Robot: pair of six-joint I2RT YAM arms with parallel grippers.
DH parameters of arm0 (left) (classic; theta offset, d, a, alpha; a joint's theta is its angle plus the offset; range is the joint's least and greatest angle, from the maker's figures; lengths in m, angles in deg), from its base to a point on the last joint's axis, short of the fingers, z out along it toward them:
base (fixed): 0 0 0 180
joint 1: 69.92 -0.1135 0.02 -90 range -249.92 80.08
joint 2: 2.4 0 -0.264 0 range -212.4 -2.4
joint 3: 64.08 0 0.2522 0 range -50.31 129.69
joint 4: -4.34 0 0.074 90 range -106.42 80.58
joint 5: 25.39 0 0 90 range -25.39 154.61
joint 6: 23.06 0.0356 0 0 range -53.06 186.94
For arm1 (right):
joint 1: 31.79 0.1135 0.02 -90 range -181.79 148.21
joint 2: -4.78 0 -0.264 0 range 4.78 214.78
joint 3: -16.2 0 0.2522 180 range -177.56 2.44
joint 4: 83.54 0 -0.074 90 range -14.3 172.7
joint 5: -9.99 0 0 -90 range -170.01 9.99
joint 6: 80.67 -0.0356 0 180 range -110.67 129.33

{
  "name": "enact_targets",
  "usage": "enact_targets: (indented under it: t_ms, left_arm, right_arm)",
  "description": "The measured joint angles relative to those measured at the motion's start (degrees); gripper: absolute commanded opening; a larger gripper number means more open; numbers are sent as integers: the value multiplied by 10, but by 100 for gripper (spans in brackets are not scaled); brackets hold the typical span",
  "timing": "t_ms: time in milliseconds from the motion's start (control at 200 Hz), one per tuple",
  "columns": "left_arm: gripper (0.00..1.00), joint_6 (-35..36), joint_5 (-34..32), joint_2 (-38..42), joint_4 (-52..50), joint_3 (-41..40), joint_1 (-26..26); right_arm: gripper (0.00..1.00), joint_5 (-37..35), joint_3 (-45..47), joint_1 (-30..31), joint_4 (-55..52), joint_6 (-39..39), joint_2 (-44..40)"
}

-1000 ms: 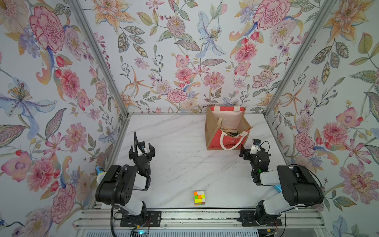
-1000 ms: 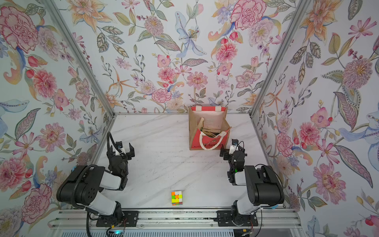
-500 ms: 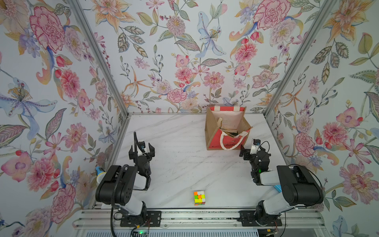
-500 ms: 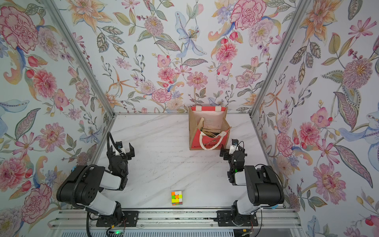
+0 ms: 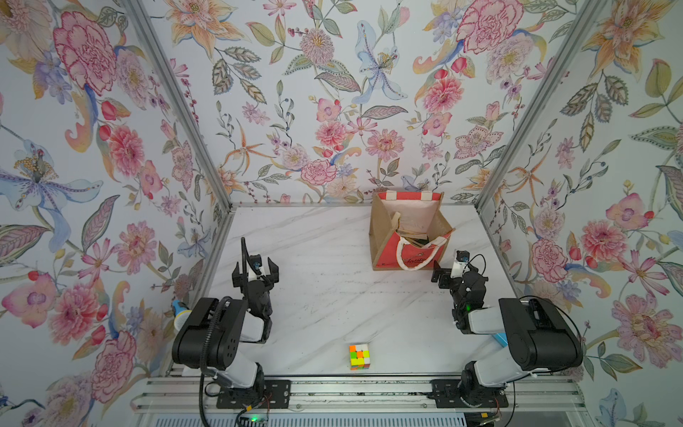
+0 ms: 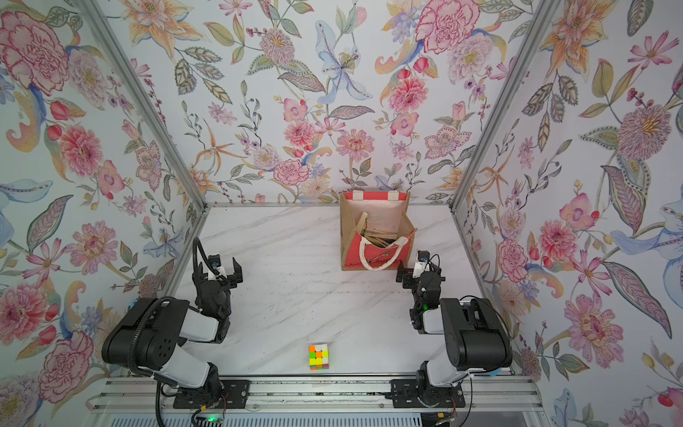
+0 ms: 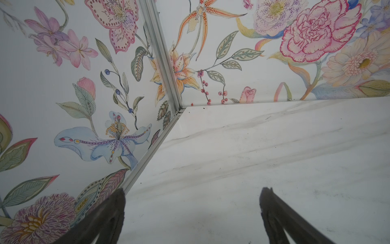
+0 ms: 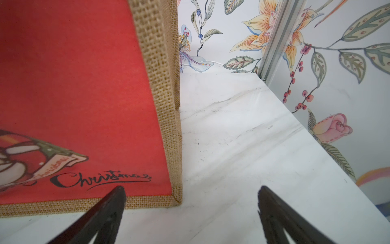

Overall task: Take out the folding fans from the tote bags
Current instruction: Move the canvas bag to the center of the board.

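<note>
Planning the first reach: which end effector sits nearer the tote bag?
The right end effector, open beside the tote bag; the left end effector is far across the table.

floral wallpapered walls (image 5: 332,92) around a white marble tabletop (image 5: 325,258)

The tote bag (image 5: 382,236) is standing upright at the far right of the desk (image 5: 318,251), its mouth gaping open. It is showing brown jute sides, a red front panel and red-and-white striped trim, with a white rope handle (image 5: 399,253) drooping over the front. The folding fans (image 5: 411,235) are lying inside in a loose heap of pale bamboo sticks, one leaning against the cream lining.
</note>
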Motion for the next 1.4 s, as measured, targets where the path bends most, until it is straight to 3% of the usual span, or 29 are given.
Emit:
enact_targets:
  t_ms: [335, 610, 851, 1006, 1146, 1271, 1401]
  left_arm:
    - [99, 0, 2, 0, 0, 0, 1]
    - [99, 14, 80, 0, 0, 0, 1]
    - [100, 17, 93, 79, -95, 20, 1]
    - [99, -13, 101, 155, -264, 117, 2]
    - [99, -72, 127, 170, -425, 239, 17]
    - [99, -133, 149, 149, -578, 363, 57]
    - [99, -195, 178, 78, -713, 520, 104]
  right_arm:
    - [99, 2, 0, 0, 0, 0, 0]
    - [100, 6, 1, -1, -19, 2, -43]
    - [99, -3, -43, -1, -150, -12, -100]
    - [99, -8, -136, -5, -300, -35, -126]
    - [99, -10, -225, -22, -448, -56, -142]
    - [99, 10, -298, -36, -577, -63, -153]
    - [99, 43, -387, -49, -690, -66, -159]
